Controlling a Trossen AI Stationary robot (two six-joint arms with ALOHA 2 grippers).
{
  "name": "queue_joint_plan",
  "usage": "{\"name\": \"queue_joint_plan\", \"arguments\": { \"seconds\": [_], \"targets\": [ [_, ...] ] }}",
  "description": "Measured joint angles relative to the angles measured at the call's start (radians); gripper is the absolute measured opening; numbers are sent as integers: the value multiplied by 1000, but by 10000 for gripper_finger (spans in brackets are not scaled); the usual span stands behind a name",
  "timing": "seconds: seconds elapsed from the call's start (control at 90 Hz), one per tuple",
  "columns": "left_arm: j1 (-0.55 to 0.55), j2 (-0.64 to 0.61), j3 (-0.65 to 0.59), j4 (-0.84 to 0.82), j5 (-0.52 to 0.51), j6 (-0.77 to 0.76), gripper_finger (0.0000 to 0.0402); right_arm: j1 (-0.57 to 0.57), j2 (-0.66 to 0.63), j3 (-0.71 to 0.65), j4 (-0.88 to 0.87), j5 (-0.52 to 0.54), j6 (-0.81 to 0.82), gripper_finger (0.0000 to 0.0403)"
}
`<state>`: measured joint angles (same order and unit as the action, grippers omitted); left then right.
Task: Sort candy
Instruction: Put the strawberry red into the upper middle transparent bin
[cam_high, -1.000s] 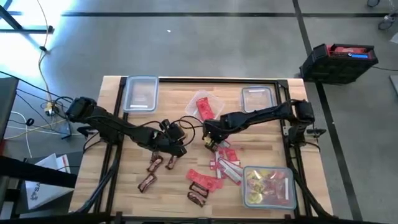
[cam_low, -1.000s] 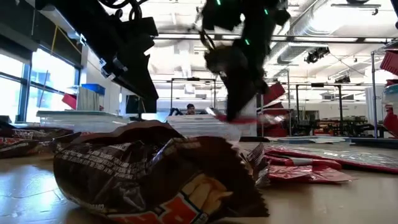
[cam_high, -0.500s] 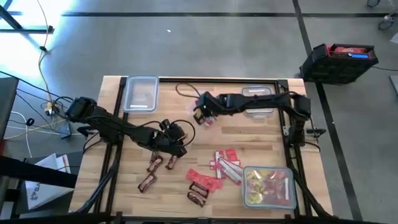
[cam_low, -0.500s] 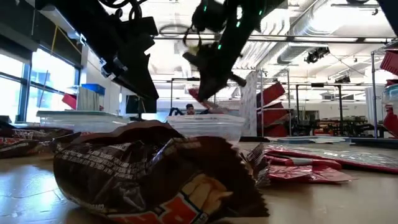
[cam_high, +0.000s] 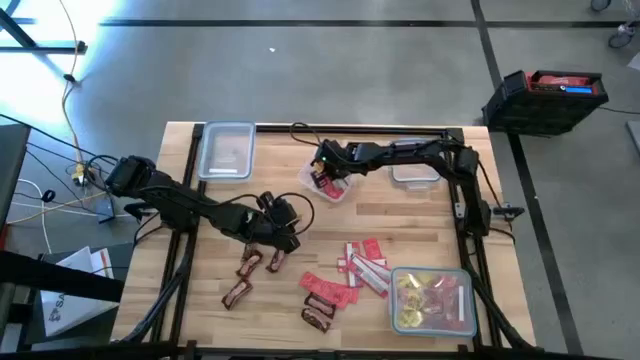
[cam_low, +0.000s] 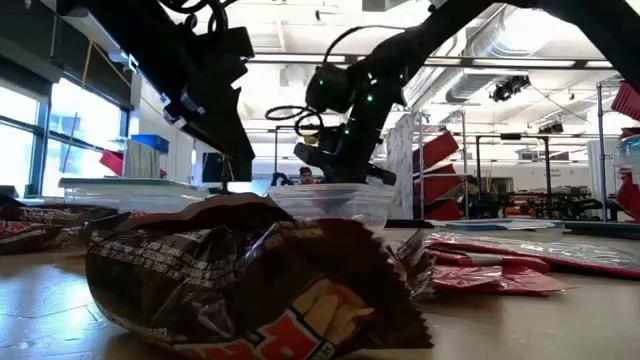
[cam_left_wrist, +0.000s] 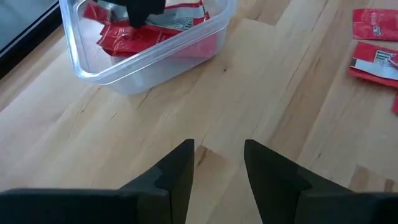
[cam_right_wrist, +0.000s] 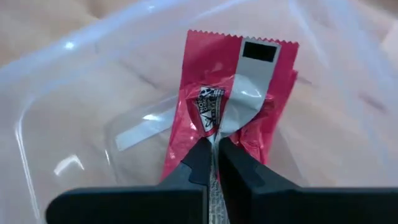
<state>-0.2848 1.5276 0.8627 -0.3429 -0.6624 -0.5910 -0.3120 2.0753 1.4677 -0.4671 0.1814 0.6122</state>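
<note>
The right gripper pinches a red packet by its crumpled middle, the two dark fingers pressed close with only the wrapper between them. It holds the packet inside a clear container, whose rim curves around the packet in the right wrist view. From above, this container sits near the far middle of the table, just in from the far edge, with other red packets already lying in it. The right arm reaches across from the right side, passing over a second clear container near the far right corner.

The left gripper hangs over bare wood in the middle of the table, its fingers spread apart with nothing between them. Ahead of it lies open board up to the near wall of the container with the red packets. Brown mini bars lie just beside it toward the near edge, with another brown bar farther right.

A loose cluster of red packets lies right of centre, between the open wood and a container of yellow sweets at the near right corner. A third clear container stands at the far left corner, close to the edge. In the low view a brown wrapper fills the foreground.
</note>
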Motion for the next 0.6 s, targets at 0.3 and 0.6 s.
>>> {"name": "queue_joint_plan", "arguments": {
  "seconds": [0.3,0.6],
  "targets": [
    [0,0,0,1,0,0,126,-8,-1,1,-23,-55,-68,44],
    [0,0,0,0,1,0,126,-9,-22,33,-83,-86,-163,145]
  ]
}}
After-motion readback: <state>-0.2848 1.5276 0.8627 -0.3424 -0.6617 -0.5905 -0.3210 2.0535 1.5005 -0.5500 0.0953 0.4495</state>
